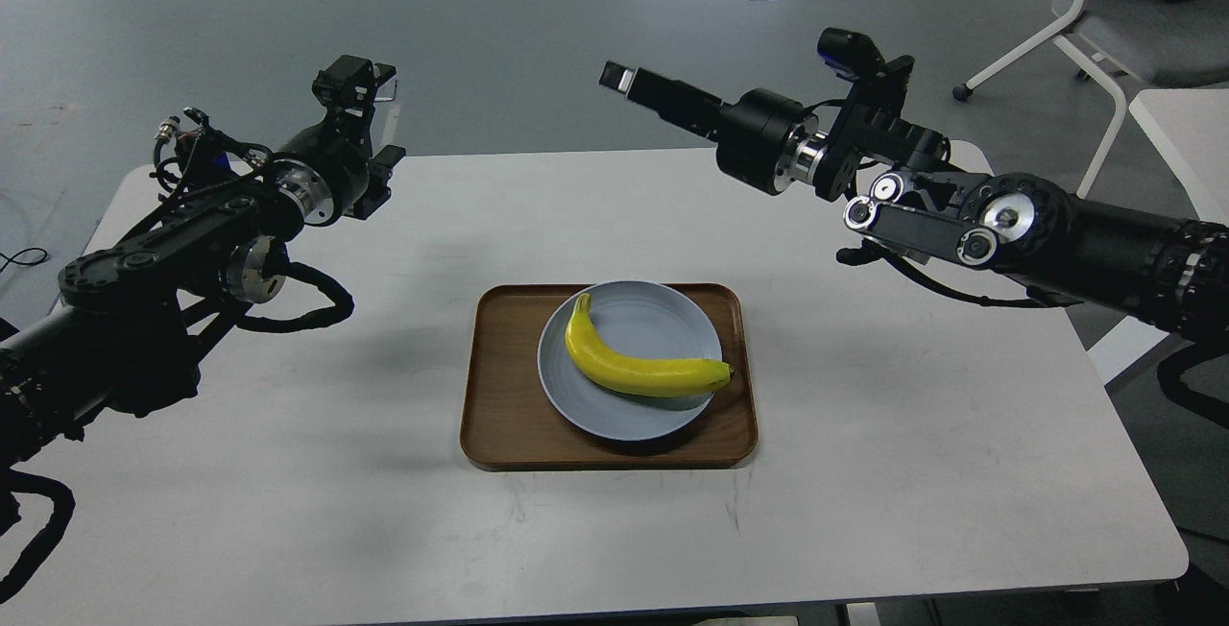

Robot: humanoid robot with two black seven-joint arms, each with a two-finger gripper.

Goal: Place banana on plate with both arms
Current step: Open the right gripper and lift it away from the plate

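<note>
Banana [641,364] lies on the plate [662,314], centre of frame, slightly below the middle. Curved body runs from the plate's upper left, stem end up, down and across to the lower right rim, where the dark tip just overhangs the edge. No gripper touches it.

Plate sits inside the brown wooden tray [499,386], toward the tray's right half, bare wood showing on the left. Tray rests on the white table [288,492].

Left arm enters from the lower left edge and rises to the upper left of frame; left gripper [370,127] hangs above the table's far left corner, well apart from the tray. Seen end-on and dark: cannot tell how far its fingers are parted; nothing visible in them.

Right arm comes in from the right edge; right gripper [619,79] points toward upper centre, above the table's far edge, well clear of the plate. Fingers cannot be told apart at this angle; holds nothing that shows.

White chair [1104,21] in the upper right corner, on the grey floor
</note>
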